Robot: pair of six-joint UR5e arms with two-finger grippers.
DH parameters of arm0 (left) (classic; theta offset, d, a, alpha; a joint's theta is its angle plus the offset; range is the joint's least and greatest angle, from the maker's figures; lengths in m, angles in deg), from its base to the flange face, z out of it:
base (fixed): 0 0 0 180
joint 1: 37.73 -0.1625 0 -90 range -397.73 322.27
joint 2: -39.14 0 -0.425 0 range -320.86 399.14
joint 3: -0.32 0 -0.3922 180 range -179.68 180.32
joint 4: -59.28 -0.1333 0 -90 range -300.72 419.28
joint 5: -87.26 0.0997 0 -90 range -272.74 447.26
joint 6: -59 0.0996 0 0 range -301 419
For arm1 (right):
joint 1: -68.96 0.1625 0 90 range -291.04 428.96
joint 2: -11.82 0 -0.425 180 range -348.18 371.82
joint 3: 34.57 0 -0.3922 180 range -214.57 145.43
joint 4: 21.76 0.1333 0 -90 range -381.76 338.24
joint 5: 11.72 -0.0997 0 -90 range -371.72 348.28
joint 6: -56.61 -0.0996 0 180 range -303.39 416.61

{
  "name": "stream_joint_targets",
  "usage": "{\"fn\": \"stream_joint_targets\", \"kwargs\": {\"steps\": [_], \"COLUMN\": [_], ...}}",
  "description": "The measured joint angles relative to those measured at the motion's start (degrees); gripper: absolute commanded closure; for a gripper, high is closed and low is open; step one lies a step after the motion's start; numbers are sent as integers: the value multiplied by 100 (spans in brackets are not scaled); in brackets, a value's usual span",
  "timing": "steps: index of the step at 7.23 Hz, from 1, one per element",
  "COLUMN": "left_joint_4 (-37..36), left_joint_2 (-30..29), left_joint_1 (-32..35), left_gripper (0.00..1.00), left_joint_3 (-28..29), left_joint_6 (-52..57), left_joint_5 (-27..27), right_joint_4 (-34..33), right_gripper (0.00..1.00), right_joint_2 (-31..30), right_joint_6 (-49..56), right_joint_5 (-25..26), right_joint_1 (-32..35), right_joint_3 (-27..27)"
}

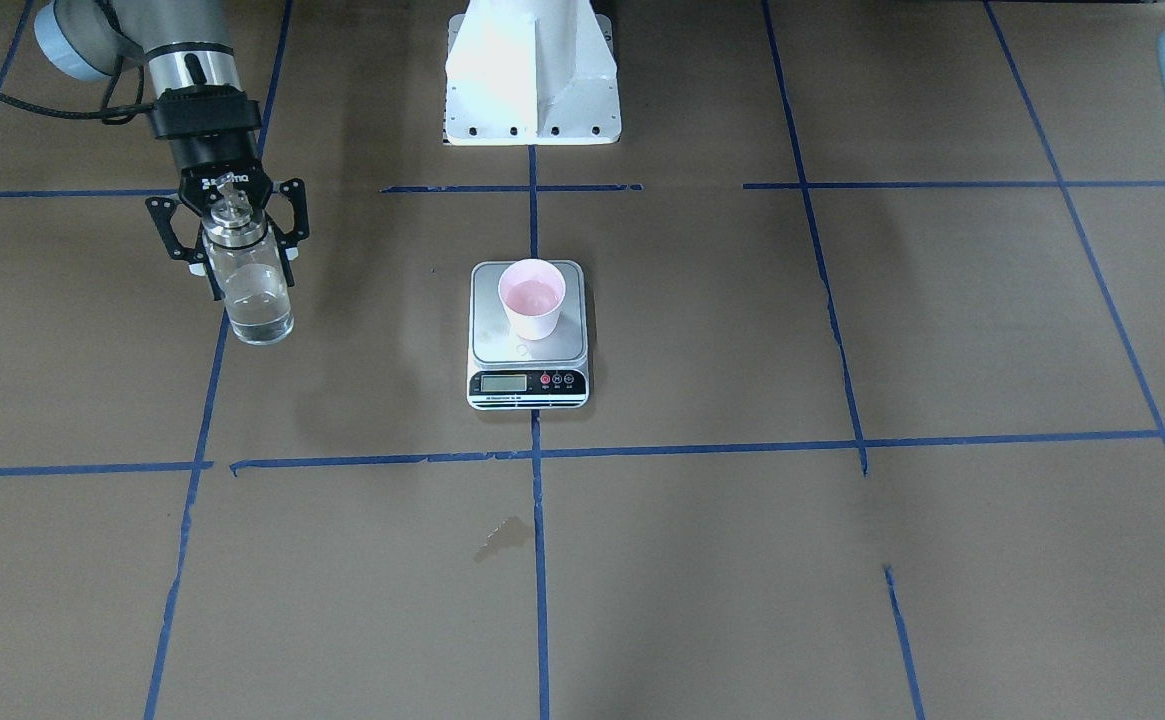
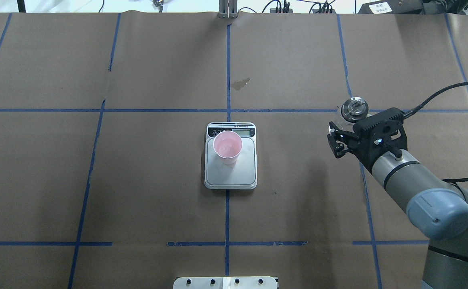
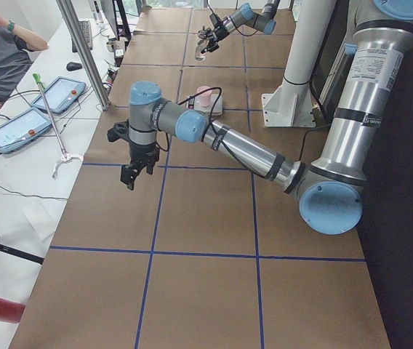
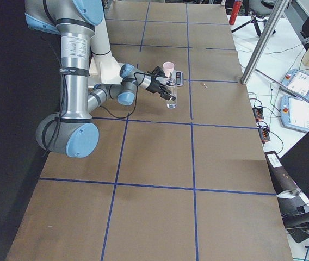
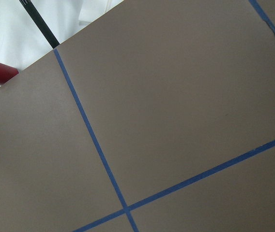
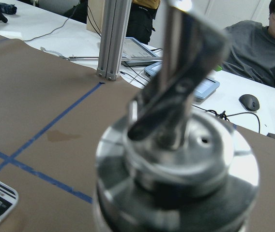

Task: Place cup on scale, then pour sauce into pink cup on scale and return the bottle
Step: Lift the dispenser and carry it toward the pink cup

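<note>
Brown paper crossed with blue tape lines (image 1: 540, 560) covers the worktop (image 1: 842, 560). At the centre of the front-facing view the scale (image 1: 528, 390) lies flat with its display (image 1: 504, 382) toward the lower edge. The cup (image 1: 532, 298) stands upright on the scale's platform (image 1: 492, 340), open end up. Well apart from it, in the upper left of that frame, the right gripper (image 1: 247, 262) has its fingers (image 1: 212, 280) pinching the bottle (image 1: 254, 295) from either side just below the silver cap (image 1: 232, 228). The bottle is upright, spout up, with clear sauce (image 1: 262, 322) in its lower part. Its base is clear of the worktop. In the left-side view, left of centre, the left gripper (image 3: 132, 177) points down over the worktop. Its fingers are spread.
</note>
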Motion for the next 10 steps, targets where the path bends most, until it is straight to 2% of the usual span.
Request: {"fn": "stream_joint_targets", "kwargs": {"steps": [3, 5, 8, 9, 10], "left_joint_4": [910, 1159, 1496, 1817, 2089], "left_joint_2": [802, 1043, 1341, 1533, 1625], "left_joint_1": [166, 212, 289, 350, 410], "left_gripper": [0, 0, 0, 0, 0], "left_joint_3": [87, 101, 119, 146, 205], "left_joint_6": [273, 359, 375, 348, 326], "left_joint_5": [-301, -334, -345, -350, -354], "right_joint_4": [-307, -842, -1121, -1410, -1986], "right_gripper": [100, 100, 100, 100, 100], "right_joint_2": [321, 456, 690, 898, 1255], "right_joint_6": [1539, 2148, 3055, 3378, 3522], "right_joint_5": [61, 303, 797, 932, 1171], "right_joint_1": [179, 303, 183, 86, -95], "right_joint_3": [-15, -44, 186, 206, 218]}}
